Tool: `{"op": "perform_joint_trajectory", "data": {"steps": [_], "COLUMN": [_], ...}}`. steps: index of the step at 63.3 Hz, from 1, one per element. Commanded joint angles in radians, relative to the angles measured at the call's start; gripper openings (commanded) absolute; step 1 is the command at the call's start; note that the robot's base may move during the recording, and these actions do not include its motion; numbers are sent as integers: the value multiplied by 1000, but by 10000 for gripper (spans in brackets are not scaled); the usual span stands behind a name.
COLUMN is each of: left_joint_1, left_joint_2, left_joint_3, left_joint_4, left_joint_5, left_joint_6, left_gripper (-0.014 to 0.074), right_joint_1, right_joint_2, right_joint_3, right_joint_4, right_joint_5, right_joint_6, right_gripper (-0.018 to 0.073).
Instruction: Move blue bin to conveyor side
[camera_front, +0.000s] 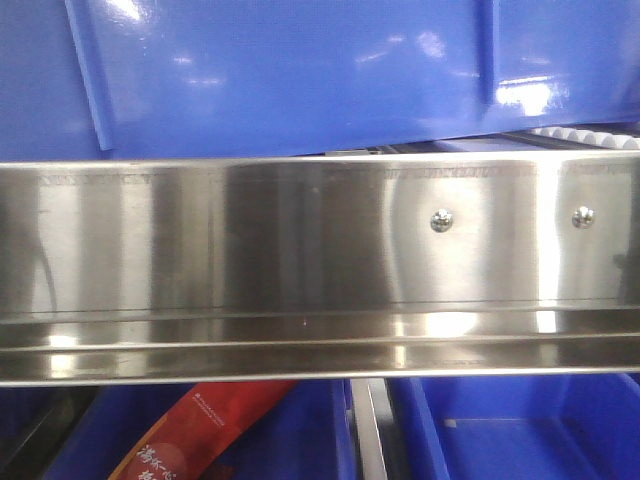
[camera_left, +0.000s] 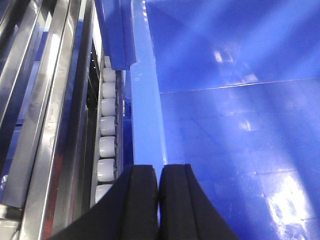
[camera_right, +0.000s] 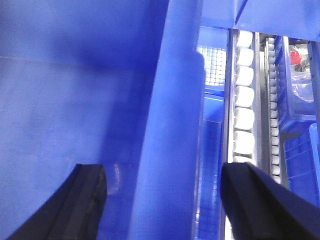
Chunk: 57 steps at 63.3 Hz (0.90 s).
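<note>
Pressed together at the left gripper (camera_left: 159, 200), directly over the rim of the blue bin (camera_left: 225, 125); cannot tell whether pinching it. Spread wide at the right gripper (camera_right: 162, 172), straddling the blue bin's wall: glossy interior beside the left finger, white rollers (camera_right: 244, 100) of the steel rack (camera_front: 300, 250) beside the right finger.

Bright glare spots the glossy blue bin (camera_left: 225, 150); close-ups blur.

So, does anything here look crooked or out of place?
Yes: the blue bin sits askew. Its lower edge slants against the straight steel rail, rising toward the picture's right, where white rollers show beneath.
</note>
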Motion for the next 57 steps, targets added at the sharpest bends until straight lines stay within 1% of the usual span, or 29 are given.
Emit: {"op": "perform_joint_trajectory", "data": {"steps": [1, 5, 9, 10, 15, 27, 32, 36, 39, 43, 45, 51, 57], "left_joint_1": [-5, -5, -5, -5, -5, -5, -5, -5, -5, -5, -5, -5, -5], "left_joint_2": [-5, -5, -5, -5, -5, 0, 6, 15, 24, 36, 51, 81, 116], "left_joint_3": [-1, -1, -1, -1, -1, -1, -1, -1, -1, -1, -1, -1, -1], "left_joint_4": [-9, -9, -9, -9, -9, -9, -9, -9, -9, -9, -9, -9, -9], "left_joint_5": [-14, -14, -14, -14, -14, -47, -70, -75, -75, -78, -86, -99, -101], "left_joint_6": [-9, -9, -9, -9, -9, -11, -39, -38, -44, -61, -69, -69, -82], "left_gripper": [3, 3, 3, 3, 3, 4, 16, 74, 142, 269, 355, 496, 540], "right_joint_1": [-1, -1, -1, -1, -1, -1, -1, -1, -1, -1, -1, -1, -1], "right_joint_2": [-15, -15, -15, -15, -15, -15, -15, -15, -15, -15, -15, -15, -15], "right_joint_3": [1, 1, 1, 1, 1, 1, 1, 1, 1, 1, 1, 1, 1], "right_joint_4": [-4, -4, -4, -4, -4, -4, -4, -4, -4, -4, -4, -4, -4], "right_joint_5": [-12, -12, -12, -12, -12, -12, -12, -12, -12, -12, -12, -12, -12], "right_joint_6": [-4, -4, -4, -4, -4, -4, -4, -4, -4, -4, -4, -4, -4], "right_gripper": [221, 83, -82, -109, -67, -71, -71, -71, -71, -71, -71, -71, -71]}}
